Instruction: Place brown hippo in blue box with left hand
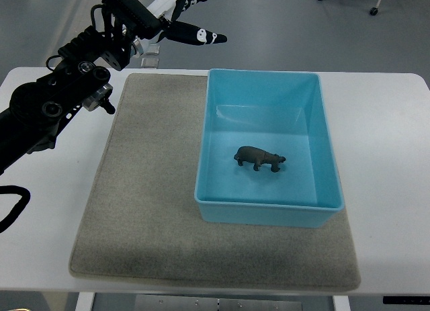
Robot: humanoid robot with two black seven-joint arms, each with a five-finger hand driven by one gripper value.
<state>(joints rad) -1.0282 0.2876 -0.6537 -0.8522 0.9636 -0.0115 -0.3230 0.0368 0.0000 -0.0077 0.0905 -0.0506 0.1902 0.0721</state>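
The brown hippo [259, 158] stands on the floor of the blue box [222, 197], near its middle. The box sits on the right part of a grey mat [148, 190]. My left arm comes in from the left edge and reaches up to the far left corner of the table. My left hand [190, 19] is raised beyond the table's back edge, well away from the box, with its black and white fingers [201, 36] spread and holding nothing. The right arm does not show.
The white table [383, 143] carries the mat and the box. A black cable [13, 203] loops at the left edge. Chair wheels [373, 11] stand on the floor at the far right.
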